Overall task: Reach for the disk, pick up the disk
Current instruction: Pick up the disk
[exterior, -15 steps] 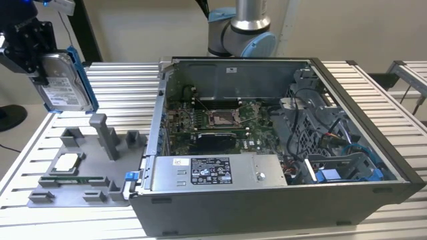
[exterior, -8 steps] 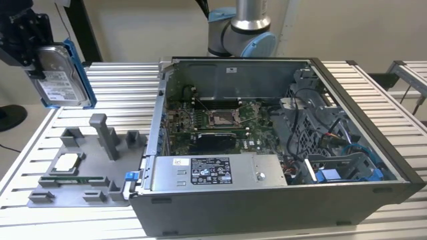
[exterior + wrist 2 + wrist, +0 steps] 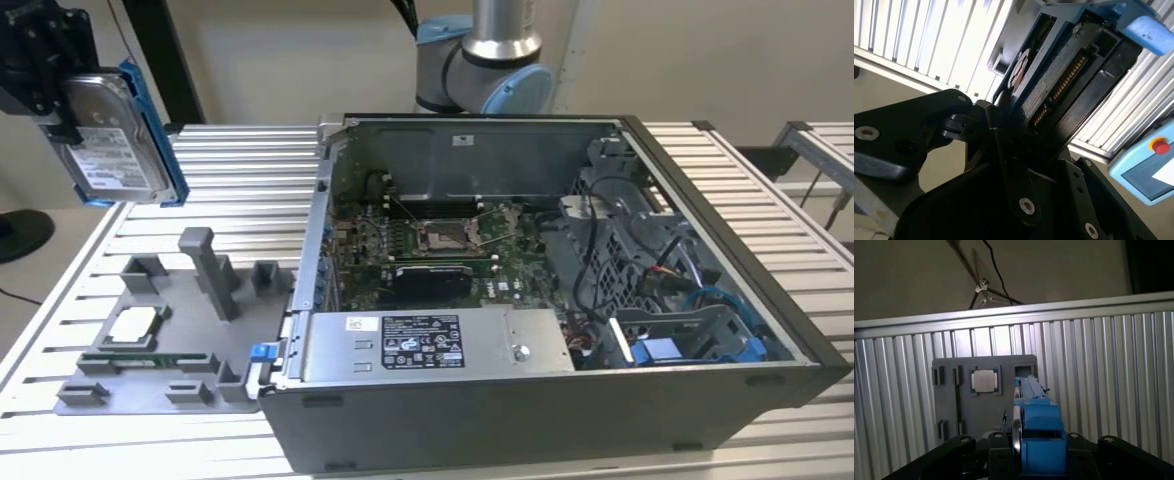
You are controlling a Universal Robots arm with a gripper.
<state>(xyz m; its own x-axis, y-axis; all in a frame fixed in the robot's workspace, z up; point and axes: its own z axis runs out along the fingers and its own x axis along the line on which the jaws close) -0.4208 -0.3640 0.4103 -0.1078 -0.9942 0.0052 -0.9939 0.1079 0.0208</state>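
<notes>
The disk (image 3: 120,150), a silver-grey drive with a white label in a bright blue bracket, hangs upright high above the slatted table at the exterior view's far left. My gripper (image 3: 64,105) is shut on it from above, its black body at the frame's upper left corner. In the second wrist view the disk (image 3: 1054,75) stands clamped between the black fingers (image 3: 999,125), its connector edge showing. The first wrist view has the disk (image 3: 1039,425) edge-on, well above the grey fixture (image 3: 949,405).
A grey fixture tray (image 3: 160,340) lies on the slatted table (image 3: 240,160), below the disk, holding a small square chip (image 3: 131,325) and upright posts (image 3: 203,265). An open computer case (image 3: 534,300) takes up the middle and right. The arm's base (image 3: 487,50) stands behind it.
</notes>
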